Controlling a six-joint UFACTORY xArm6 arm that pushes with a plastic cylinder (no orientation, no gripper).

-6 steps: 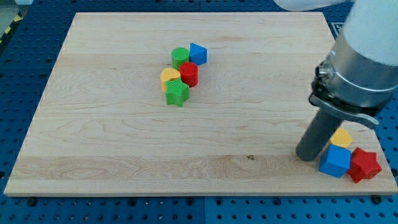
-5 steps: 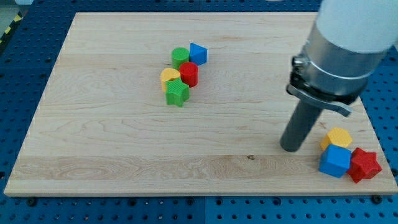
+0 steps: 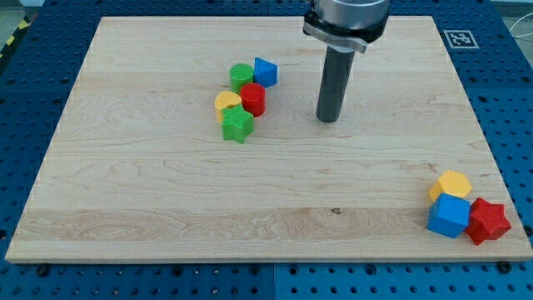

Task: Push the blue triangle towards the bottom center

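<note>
Gripper-less, the arm ended in a straight dark rod, so nothing was clasped or released; my tip point(image 3: 328, 119) rested on the pale wooden counter point(image 3: 150, 192), whose grain ran in long horizontal streaks. That tip stood in the upper middle of the frame, right of a tight cluster of matte plastic blocks and apart from all of them. The blue triangle point(image 3: 265, 72), a faceted wedge, sat at the cluster's upper right, touching the green cylinder point(image 3: 241, 77) on its left. Just below them stood the red cylinder point(image 3: 253, 99), with the yellow heart-like block point(image 3: 226, 103) against its left side and the green star point(image 3: 237, 125) at the bottom of the group. Well apart, in the lower right corner of the frame, a yellow hexagon point(image 3: 451, 183), a blue cube point(image 3: 449, 216) and a red star point(image 3: 488, 221) huddled together near the counter's edge.
</note>
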